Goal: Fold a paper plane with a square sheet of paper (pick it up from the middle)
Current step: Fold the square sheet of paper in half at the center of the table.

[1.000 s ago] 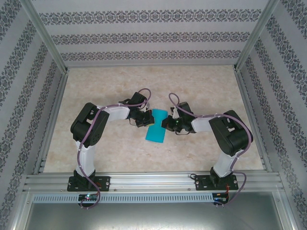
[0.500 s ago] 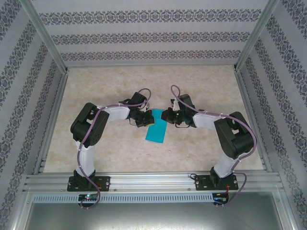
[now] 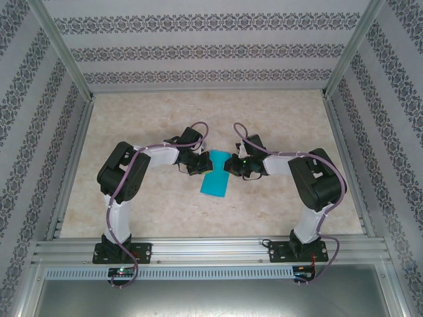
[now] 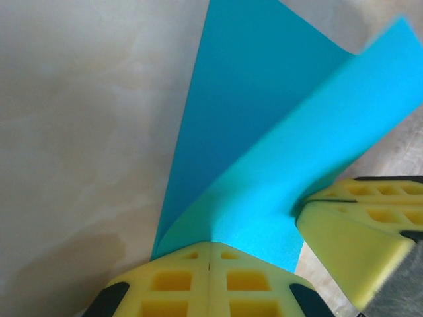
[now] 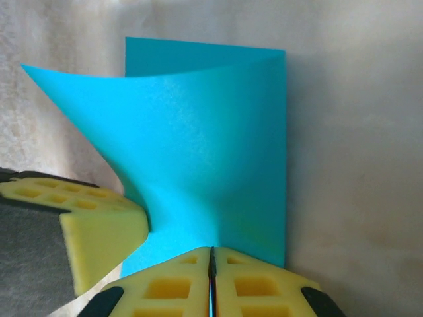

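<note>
Right gripper (image 3: 231,165) has dropped back toward 6 o'clock. You have its fingers and the left gripper (image 3: 196,163) pinched shut on the square sheet of paper (image 3: 215,178), mid-counter (image 3: 132,119), at its 3 and 9 o'clock edges. The first fold looks uncreased, and all later folds remain.

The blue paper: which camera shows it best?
The right wrist view: the blue paper lies nearly whole in frame, one layer flat, another curling up. The left wrist view cuts the paper off at the frame's edges. The top view shows it small, its layers hard to tell apart.

Matt teal square sheet of paper (image 4: 251,132), yellow foam tool pads (image 4: 165,284), smooth tabletop (image 4: 79,132)
</note>
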